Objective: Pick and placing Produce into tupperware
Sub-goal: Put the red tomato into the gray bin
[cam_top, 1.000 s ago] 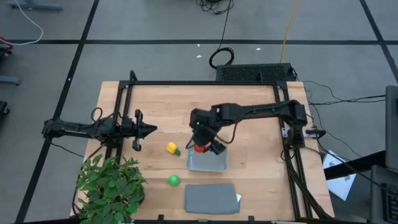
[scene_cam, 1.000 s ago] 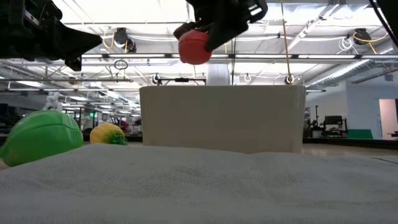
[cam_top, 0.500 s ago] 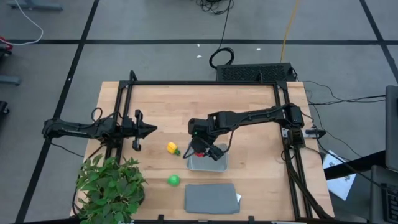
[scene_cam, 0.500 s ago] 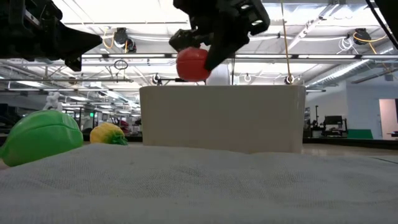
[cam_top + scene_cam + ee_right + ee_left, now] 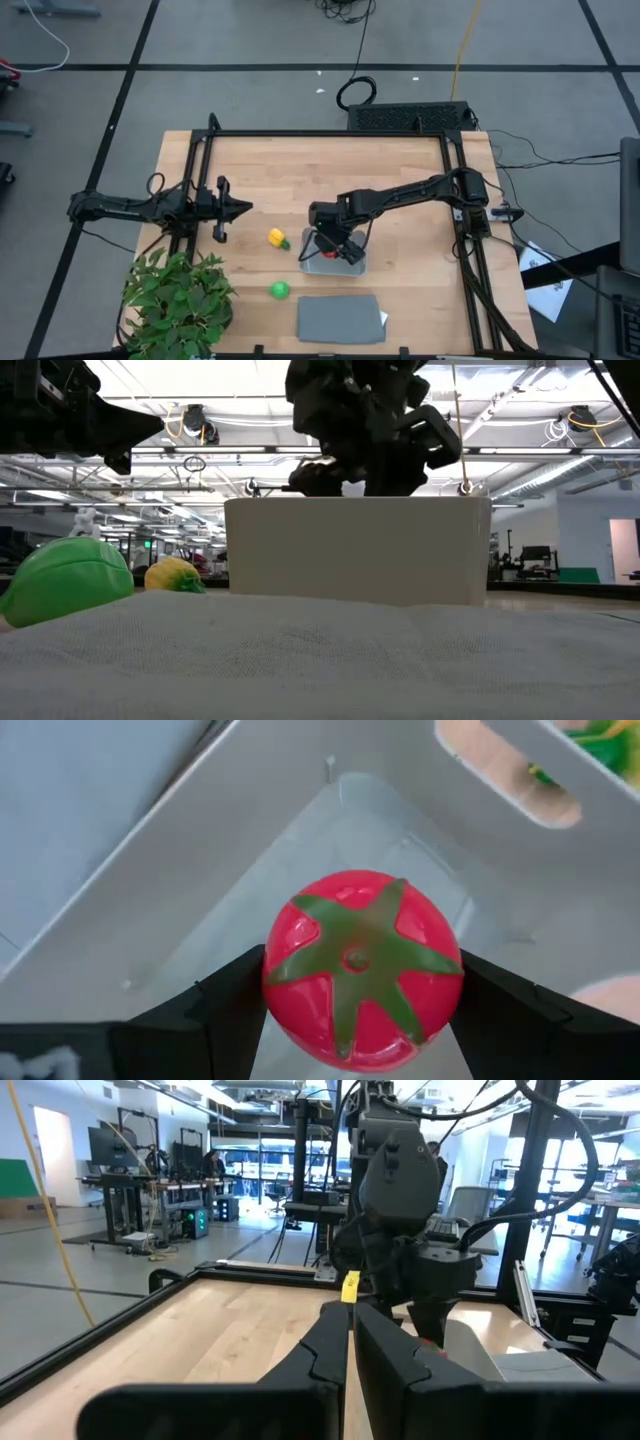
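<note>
We see the round red piece (image 5: pixel 360 970), topped with a green star-shaped calyx, sitting low inside the translucent grey-blue tupperware (image 5: pixel 345 265). The yellow piece with a green tip (image 5: pixel 277 238) lies on the wood just beside the tray. The round green piece (image 5: pixel 279 290) rests nearer the table's front edge.

The toy tomato (image 5: pixel 360 965) is bright red with a green star-shaped leaf pattern on top. The tupperware (image 5: pixel 250 850) is translucent grey-blue. The toy corn (image 5: pixel 277 238) is yellow with a green tip, and the round toy (image 5: pixel 280 290) is green. The bench (image 5: pixel 270 170) is light wood with a black frame. The slab (image 5: pixel 340 318) is dark grey. The plant (image 5: pixel 178 300) is leafy green.
</note>
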